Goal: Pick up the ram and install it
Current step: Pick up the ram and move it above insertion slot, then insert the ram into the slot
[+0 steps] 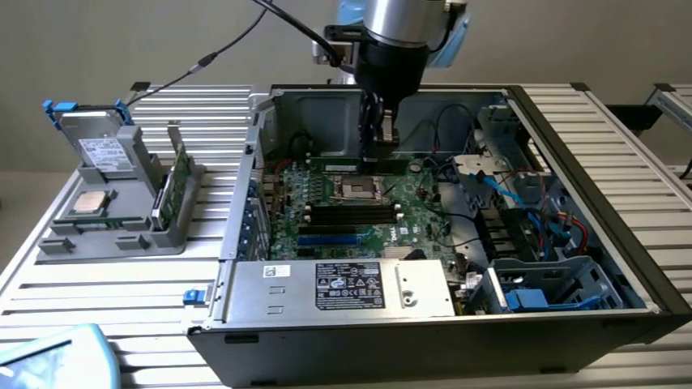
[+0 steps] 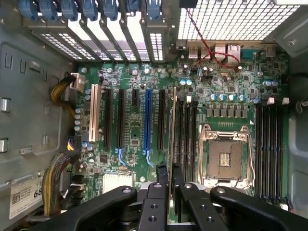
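The ram (image 1: 330, 164) is a thin green stick held level inside the open computer case (image 1: 605, 203), low over the motherboard (image 1: 416, 223) on the far side of the CPU socket (image 1: 357, 189). My gripper (image 1: 375, 154) reaches straight down and is shut on the ram's middle. In the wrist view the ram (image 2: 172, 125) shows edge-on, running along the black memory slots (image 2: 185, 130) beside the CPU socket (image 2: 224, 159), with the gripper (image 2: 169, 169) clamped on it from both sides. I cannot tell whether the ram touches a slot.
A grey holder (image 1: 65, 243) at the exterior view's left carries a silver processor chip (image 1: 89, 203), a tall green card (image 1: 173, 182) and a drive (image 1: 103, 150). The power supply (image 1: 346, 288) fills the case's near side. Cables (image 1: 519, 194) and a blue drive bay (image 1: 540, 296) crowd its right.
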Controlling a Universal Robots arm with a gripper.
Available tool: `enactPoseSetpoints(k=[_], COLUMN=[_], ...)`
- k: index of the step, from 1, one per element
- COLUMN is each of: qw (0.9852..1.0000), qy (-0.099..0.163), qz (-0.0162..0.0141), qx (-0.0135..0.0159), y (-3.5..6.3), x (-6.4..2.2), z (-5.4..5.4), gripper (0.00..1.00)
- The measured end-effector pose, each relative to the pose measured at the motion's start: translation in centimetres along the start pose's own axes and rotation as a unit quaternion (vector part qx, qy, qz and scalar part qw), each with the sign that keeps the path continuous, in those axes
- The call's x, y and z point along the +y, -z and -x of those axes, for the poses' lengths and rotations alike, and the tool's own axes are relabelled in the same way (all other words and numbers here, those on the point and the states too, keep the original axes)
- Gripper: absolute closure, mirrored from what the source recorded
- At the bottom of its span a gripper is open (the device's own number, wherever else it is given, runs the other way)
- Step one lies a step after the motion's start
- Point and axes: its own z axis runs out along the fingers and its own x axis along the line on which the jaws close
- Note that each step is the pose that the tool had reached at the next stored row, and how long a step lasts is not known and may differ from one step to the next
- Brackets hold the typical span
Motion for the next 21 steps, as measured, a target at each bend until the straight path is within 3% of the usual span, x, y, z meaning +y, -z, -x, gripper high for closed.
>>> enactPoseSetpoints(k=[5,6,21], qw=[1.0,1.0,1.0], qy=[0.0,0.0,0.0], qz=[0.0005,0.0015,0.0011], qx=[0.0026,0.0027,0.0027], y=[-0.22,-0.21,-0.33], x=[-0.35,-0.35,-0.36], z=[0.7,0.69,0.59], gripper=[0.86,0.86,0.86])
